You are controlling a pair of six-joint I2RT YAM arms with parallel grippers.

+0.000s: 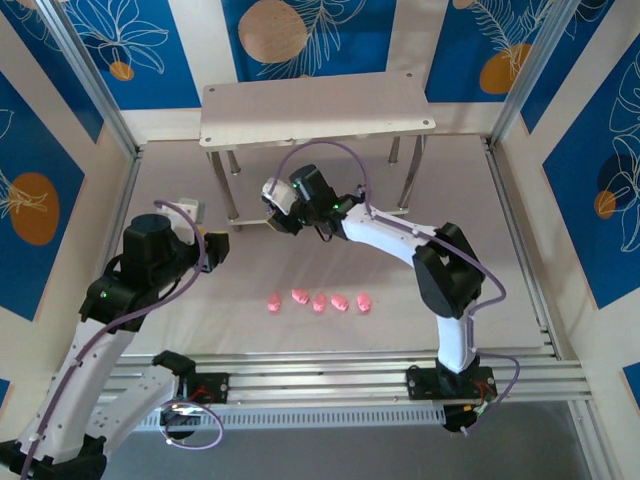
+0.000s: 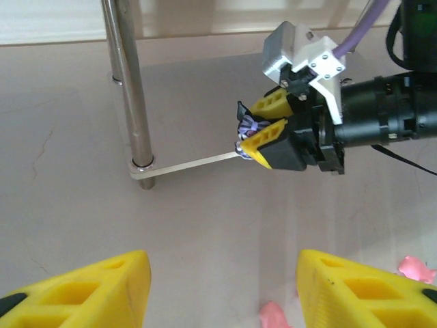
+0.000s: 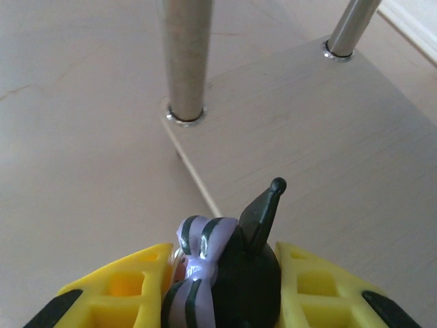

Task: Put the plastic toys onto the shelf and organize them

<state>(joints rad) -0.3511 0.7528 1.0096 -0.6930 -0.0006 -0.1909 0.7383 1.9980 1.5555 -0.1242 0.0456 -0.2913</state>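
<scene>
Right end effector (image 2: 255, 123) clenched on dark purple-black pale-faced plastic figurine (image 3: 234, 272), upright at near edge of beige shelf's lower board (image 3: 328, 137); board ahead. Left end effector (image 2: 222, 290) released, empty.

Five pink toys (image 1: 319, 302) before the shelf (image 1: 317, 110)

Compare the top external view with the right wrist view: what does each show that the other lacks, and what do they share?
Top external: the row of five pink pig figurines on the table, the shelf's upper board, and the left arm. Right wrist: close detail of a dark figurine with a lilac striped bow, clamped between the right arm's yellow jaws. Shared: the shelf's silver legs.
</scene>
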